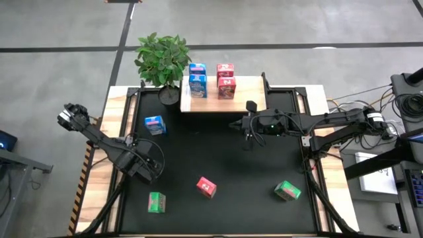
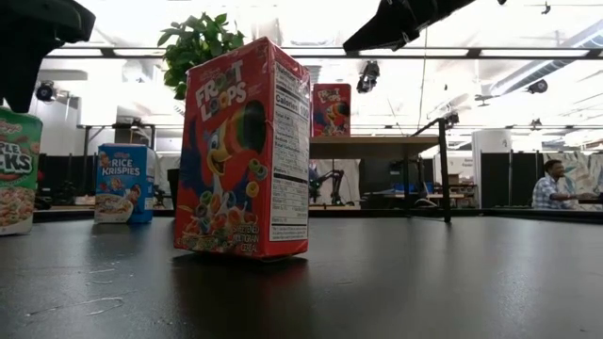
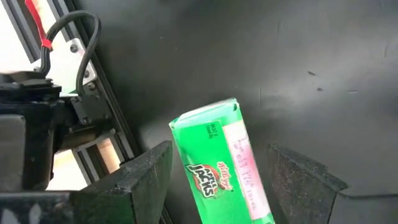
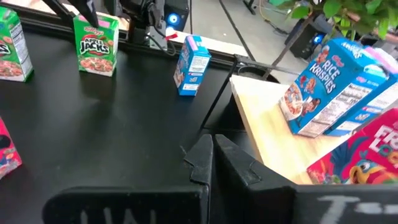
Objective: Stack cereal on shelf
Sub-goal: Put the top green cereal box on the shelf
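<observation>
**Two grippers, nine cartons in sight**

Two fingers of my left gripper (image 3: 214, 180) stand spread wide, one on each side of a green carton (image 3: 221, 162) that lies on the black mat (image 3: 298, 56); in my left wrist view neither finger touches it. From above, that gripper (image 1: 147, 168) hangs just above the green carton (image 1: 156, 202), well away from the shelf (image 1: 248, 100) and toward the mat's front left corner.

My right gripper (image 4: 208, 158) has its fingers pressed together with nothing between them. It sits (image 1: 248, 127) just off the shelf's front edge, over bare mat.

On the shelf I count four cartons in two short rows: two blue ones (image 1: 197, 80) on the side nearer the plant (image 1: 162, 58), and two red ones (image 1: 226, 80) beside them. In my right wrist view the blue pair (image 4: 326, 87) stands upright on the light wood (image 4: 267, 118), with a red one (image 4: 354, 158) close by.

A third blue carton (image 1: 154, 124) stands on the mat just off the shelf's plant-side corner. A red carton (image 1: 206, 187) lies well in front of the shelf, near the mat's middle. Two more green cartons rest far from the shelf, toward the front left and front right.

In the room beyond the table a person (image 2: 549, 184) sits at a desk.
</observation>
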Motion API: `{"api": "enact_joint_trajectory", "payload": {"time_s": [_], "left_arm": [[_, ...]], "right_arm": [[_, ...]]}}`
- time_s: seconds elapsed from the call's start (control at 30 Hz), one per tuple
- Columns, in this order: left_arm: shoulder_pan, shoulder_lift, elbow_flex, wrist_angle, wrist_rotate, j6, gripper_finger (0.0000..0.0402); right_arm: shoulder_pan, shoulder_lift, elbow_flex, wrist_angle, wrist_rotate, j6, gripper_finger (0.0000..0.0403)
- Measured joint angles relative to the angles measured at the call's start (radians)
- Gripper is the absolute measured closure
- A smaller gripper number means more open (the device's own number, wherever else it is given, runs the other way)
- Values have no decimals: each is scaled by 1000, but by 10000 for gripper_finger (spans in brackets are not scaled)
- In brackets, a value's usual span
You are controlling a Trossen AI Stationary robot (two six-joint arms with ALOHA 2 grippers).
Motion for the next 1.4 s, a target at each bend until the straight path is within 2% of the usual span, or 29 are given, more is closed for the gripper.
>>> {"api": "enact_joint_trajectory", "payload": {"time_s": [0.17, 0.4, 0.6, 0.83, 1.03, 1.2, 1.4], "left_arm": [[-3, -4, 0, -23, 0, 23, 159], [-15, -4, -3, -33, 0, 23, 131], [-72, -4, -41, 32, -16, -44, 131], [-153, -4, -80, 81, -34, -120, 181], [-161, -4, -75, 90, -42, -84, 240], [-158, -4, 30, 65, -189, 58, 263], [-145, -4, 211, 37, -516, 306, 266]], "right_arm": [[0, 0, -1, -8, 0, 35, 394], [0, 0, -3, -13, 0, 53, 394], [0, 0, -4, -46, 3, 63, 394], [0, 0, -4, -50, 3, 70, 394], [0, -6, -3, -54, 4, 73, 394], [5, -65, -3, -97, 4, 83, 394], [43, -184, -27, -132, -2, 122, 394]]}}
